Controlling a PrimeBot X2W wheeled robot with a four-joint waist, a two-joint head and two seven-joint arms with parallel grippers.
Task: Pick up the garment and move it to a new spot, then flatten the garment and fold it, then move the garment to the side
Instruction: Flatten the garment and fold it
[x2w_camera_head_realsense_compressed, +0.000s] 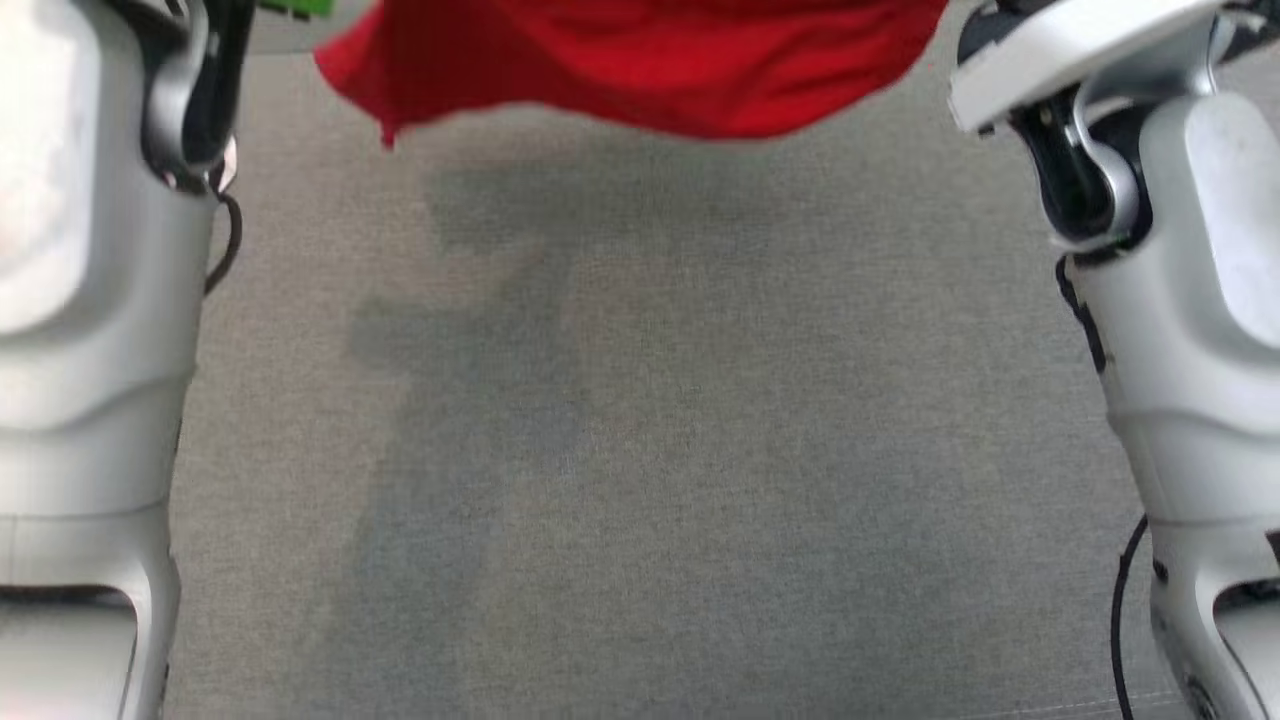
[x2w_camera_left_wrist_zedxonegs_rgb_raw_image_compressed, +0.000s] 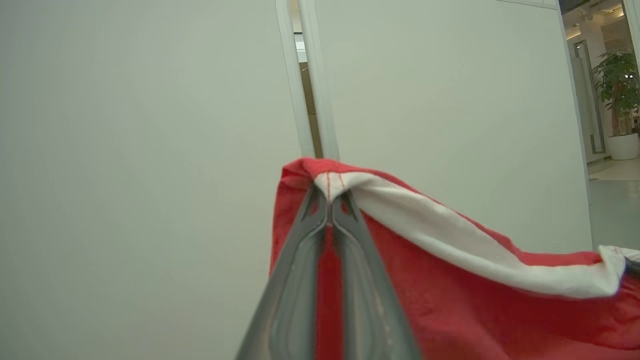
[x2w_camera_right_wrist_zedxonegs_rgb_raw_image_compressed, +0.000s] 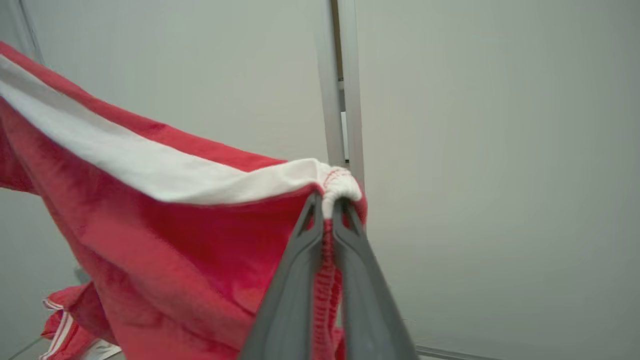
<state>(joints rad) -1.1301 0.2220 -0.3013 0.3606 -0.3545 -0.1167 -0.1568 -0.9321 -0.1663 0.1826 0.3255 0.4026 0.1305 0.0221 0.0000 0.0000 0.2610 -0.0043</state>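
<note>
Garment (x2w_camera_head_realsense_compressed: 640, 70), 1 red piece, hangs pinched by left claw (x2w_camera_left_wrist_zedxonegs_rgb_raw_image_compressed: 328, 197) and right claw (x2w_camera_right_wrist_zedxonegs_rgb_raw_image_compressed: 327, 202), 2 total.

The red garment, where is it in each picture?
Head view: red garment along the top edge, middle.
Left wrist view: lower right, corner pinched by left gripper.
Right wrist view: left and bottom, corner pinched by right gripper.
Shared landmark: its white band, in both wrist views.

The red cloth garment (x2w_camera_head_realsense_compressed: 640, 60) is cut off by the head view's top edge, its hanging edge blurred. A bright green scrap (x2w_camera_head_realsense_compressed: 297, 8) beside it is too cropped to identify. A striped red bundle (x2w_camera_right_wrist_zedxonegs_rgb_raw_image_compressed: 67, 320), perhaps the same garment, leaves the right wrist view's bottom edge.
</note>
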